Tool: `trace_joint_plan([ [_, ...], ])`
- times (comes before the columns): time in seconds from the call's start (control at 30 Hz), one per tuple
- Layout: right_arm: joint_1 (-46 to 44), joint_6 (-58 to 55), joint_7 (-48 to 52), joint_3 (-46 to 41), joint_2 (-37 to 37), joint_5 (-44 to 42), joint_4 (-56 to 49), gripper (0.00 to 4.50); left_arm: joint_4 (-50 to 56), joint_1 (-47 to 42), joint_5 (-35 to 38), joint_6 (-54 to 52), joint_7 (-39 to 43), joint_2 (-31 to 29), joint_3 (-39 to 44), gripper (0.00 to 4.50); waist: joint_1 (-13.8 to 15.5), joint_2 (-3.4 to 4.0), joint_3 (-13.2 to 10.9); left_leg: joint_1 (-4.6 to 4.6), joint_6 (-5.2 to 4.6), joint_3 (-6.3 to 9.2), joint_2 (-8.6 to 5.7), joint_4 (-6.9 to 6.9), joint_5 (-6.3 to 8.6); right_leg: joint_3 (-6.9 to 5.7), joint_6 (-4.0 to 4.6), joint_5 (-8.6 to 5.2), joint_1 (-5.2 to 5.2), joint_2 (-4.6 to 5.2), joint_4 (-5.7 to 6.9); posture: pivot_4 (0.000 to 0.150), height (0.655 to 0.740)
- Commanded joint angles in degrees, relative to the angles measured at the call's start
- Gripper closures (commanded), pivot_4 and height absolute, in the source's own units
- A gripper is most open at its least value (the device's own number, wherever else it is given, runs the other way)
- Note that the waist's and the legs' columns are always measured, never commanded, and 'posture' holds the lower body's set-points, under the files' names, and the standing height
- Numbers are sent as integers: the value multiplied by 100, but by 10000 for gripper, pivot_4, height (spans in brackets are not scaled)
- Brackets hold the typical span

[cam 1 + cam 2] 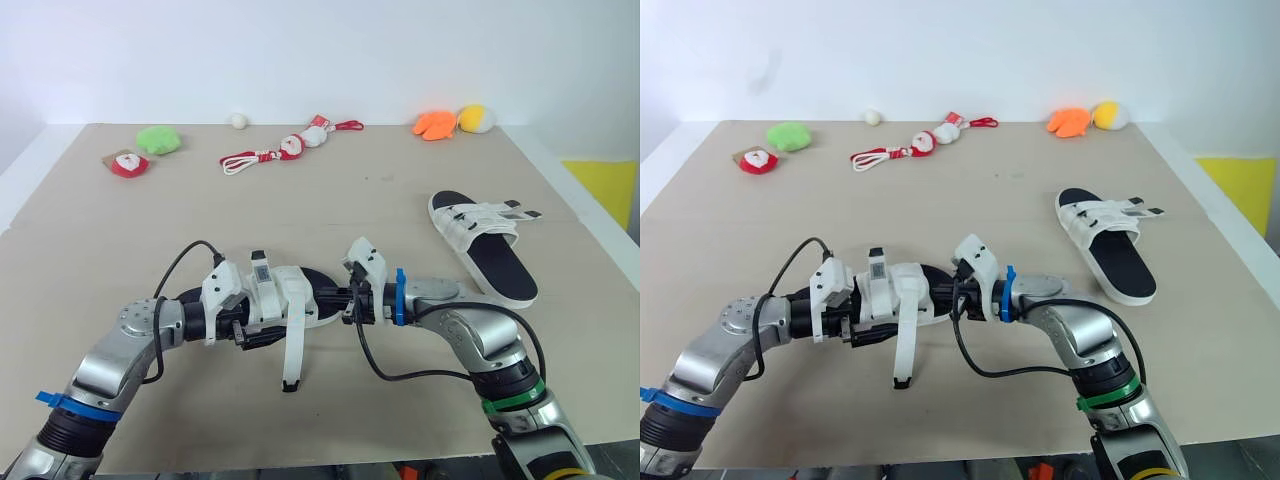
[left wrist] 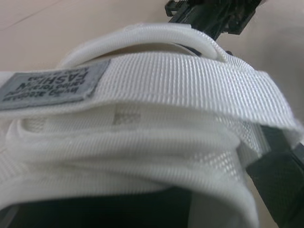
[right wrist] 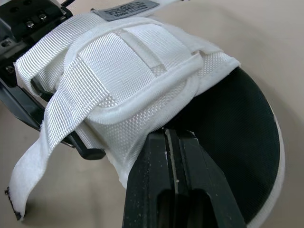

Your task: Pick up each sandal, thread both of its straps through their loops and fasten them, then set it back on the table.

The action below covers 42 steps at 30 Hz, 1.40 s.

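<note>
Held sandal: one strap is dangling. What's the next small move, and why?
Probably move the left gripper down to the loose strap and take its free end. It hangs free below the sandal, while the right gripper holds the sandal by the upper's edge; the left gripper is open and empty.

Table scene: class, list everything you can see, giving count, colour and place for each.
held sandal: one, white with black sole, front centre, one strap hanging loose
second sandal: one, white and black, lying on the right
green plush: one, far left
Santa toy: one, red and white, beside the green plush
white ball: one, far edge
corded ornaments: two, red and white, far centre
orange plush: one, far right
yellow plush: one, beside the orange one
table: one, beige
left gripper: black, open beside held sandal
right gripper: black, pinching its upper
</note>
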State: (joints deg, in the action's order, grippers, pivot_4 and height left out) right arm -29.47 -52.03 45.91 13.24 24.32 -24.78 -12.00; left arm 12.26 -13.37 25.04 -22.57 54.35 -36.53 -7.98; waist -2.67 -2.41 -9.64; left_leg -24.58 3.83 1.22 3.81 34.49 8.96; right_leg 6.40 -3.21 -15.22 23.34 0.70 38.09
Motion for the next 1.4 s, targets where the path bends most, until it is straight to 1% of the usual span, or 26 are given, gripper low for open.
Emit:
trace_joint_plan([
  [0.03, -104, 67, -26, -49, -48, -48, -33, 45000, -55, -22, -112, 44, 27, 45, -5, 88, -1, 0, 0, 0, 0, 1, 0, 0, 0, 0, -1, 0, 0, -1, 0, 1500, 7400],
  [0.13, -31, 114, -94, 143, -32, 138, 63, 45000, -27, 12, -160, -8, -2, -14, 46, 88, -2, 0, 0, 0, 0, 3, 0, 0, 0, 0, -2, 0, -1, -2, 0, 1500, 7400],
  [0.27, -63, -37, -539, 304, -29, 551, 512, 45000, 226, 281, 134, -294, 36, -289, 497, 88, -41, 0, 2, 6, -1, 2, 3, 0, -1, 0, -1, 0, -1, -4, 1, 1500, 7400],
  [0.43, -109, -159, -731, 257, -99, 533, 653, 45000, 521, 643, 419, -615, 106, -664, 981, 88, -74, 2, 5, 22, -14, 3, 6, -1, -9, 0, 6, 5, -8, -7, 6, 1500, 7400],
  [0.53, -98, -262, -775, 205, -142, 420, 547, 45000, 705, 1011, 753, -967, 237, -1027, 1526, 88, -100, -6, 6, 25, -20, 1, 5, 1, -13, 2, 26, 17, 0, -3, 4, 1500, 7400],
  [0.57, -91, -301, -790, 189, -157, 390, 511, 45000, 777, 1128, 924, -1096, 276, -1124, 1737, 88, -112, -5, 6, 27, -20, 0, 5, 2, -13, 2, 30, 19, -1, -1, 3, 1500, 7400],
  [0.67, -59, -451, -810, 128, -183, 288, 427, 45000, 1252, 1433, 1889, -1834, 334, -1341, 2468, 88, -113, -5, 5, 28, -20, -2, 4, 1, -13, -2, 30, 19, 11, 9, 2, 1500, 7400],
  [0.77, -28, -639, -839, 118, -204, 206, 319, 45000, 1831, 1716, 2814, -2421, 274, -1458, 2944, 88, -119, -11, 3, 27, -19, -10, 2, 1, -12, -4, 33, 17, 11, 20, -2, 1500, 7400],
  [0.87, -13, -775, -856, 125, -196, 151, 223, 45000, 2473, 1846, 3799, -2821, -94, -1369, 3017, 88, -121, -10, 2, 26, -15, -18, -4, -3, -9, -5, 34, 9, 10, 33, -6, 1500, 7400],
  [0.9, -16, -817, -859, 124, -197, 135, 206, 45000, 2622, 1858, 4011, -2888, -219, -1331, 2981, 88, -121, -10, 2, 26, -14, -18, -4, -3, -9, -5, 34, 8, 9, 33, -7, 1500, 7400],
  [1.03, -73, -930, -858, 111, -182, 93, 242, 45000, 2953, 1891, 3390, -2872, -641, -1130, 1980, 88, -121, -9, 3, 26, -13, -17, -13, -4, -8, -2, 25, 2, 5, 34, -8, 1500, 7400],
  [1.1, -99, -1001, -870, 97, -177, 80, 245, 45000, 2830, 1776, 2916, -2779, -929, -920, 1378, 88, -118, -7, 4, 26, -13, -14, -14, -4, -8, -2, 25, 2, 3, 31, -9, 1500, 7400],
  [1.17, -100, -1061, -886, 75, -173, 68, 213, 45000, 2669, 1661, 2609, -2736, -1158, -685, 959, 88, -118, -13, 5, 26, -13, -13, -17, -3, -8, -2, 24, 1, 3, 31, -9, 1500, 7400],
  [1.3, -77, -1130, -943, 40, -193, 63, 156, 45000, 2281, 1456, 1980, -2559, -1350, -409, 370, 88, -118, -12, 5, 26, -13, -9, -21, -2, -8, -2, 23, 1, 2, 32, -10, 1500, 7400],
  [1.4, -48, -1149, -977, 19, -178, 50, 116, 45000, 1945, 1197, 1947, -2520, -1378, -32, 200, 88, -113, -12, 6, 25, -13, -8, -21, -4, -8, -2, 21, -1, 2, 31, -10, 1500, 7400],
])
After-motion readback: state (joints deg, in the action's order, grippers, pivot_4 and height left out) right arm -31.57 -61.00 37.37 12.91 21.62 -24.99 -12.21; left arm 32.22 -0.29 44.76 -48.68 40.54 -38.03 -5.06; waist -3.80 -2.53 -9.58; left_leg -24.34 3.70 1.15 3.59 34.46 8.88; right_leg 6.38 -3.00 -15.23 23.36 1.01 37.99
